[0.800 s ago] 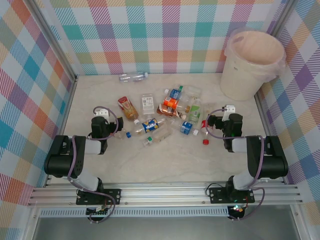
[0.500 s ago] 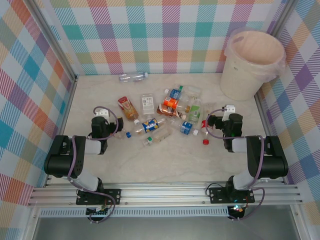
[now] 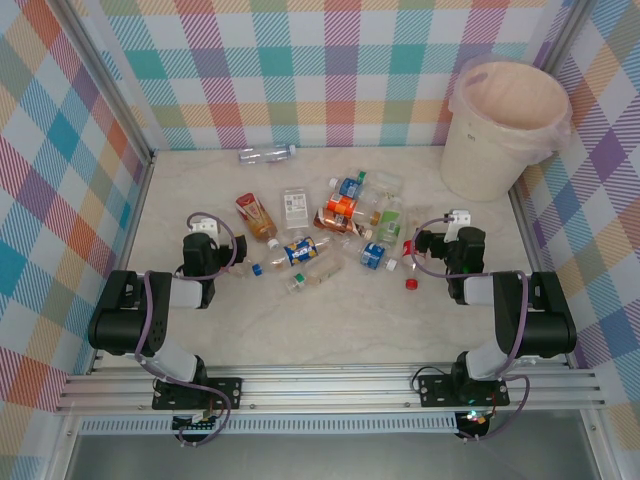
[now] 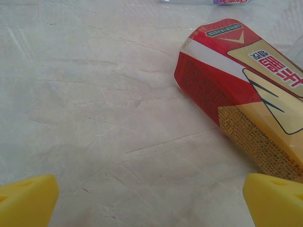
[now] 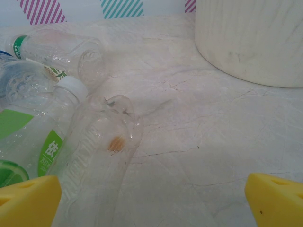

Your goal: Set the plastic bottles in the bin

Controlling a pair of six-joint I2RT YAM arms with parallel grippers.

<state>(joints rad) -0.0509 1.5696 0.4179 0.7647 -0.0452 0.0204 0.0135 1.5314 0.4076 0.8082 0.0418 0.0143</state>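
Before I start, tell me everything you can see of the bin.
The bin is a large round cream-beige bucket, plastic by its look, lined with a translucent bag folded over its rim. It stands upright and open on the table in the far right corner, close to the checked walls. What shows of its inside looks empty. The bottles lie apart from it, to its left. Whether it touches the walls I cannot tell.
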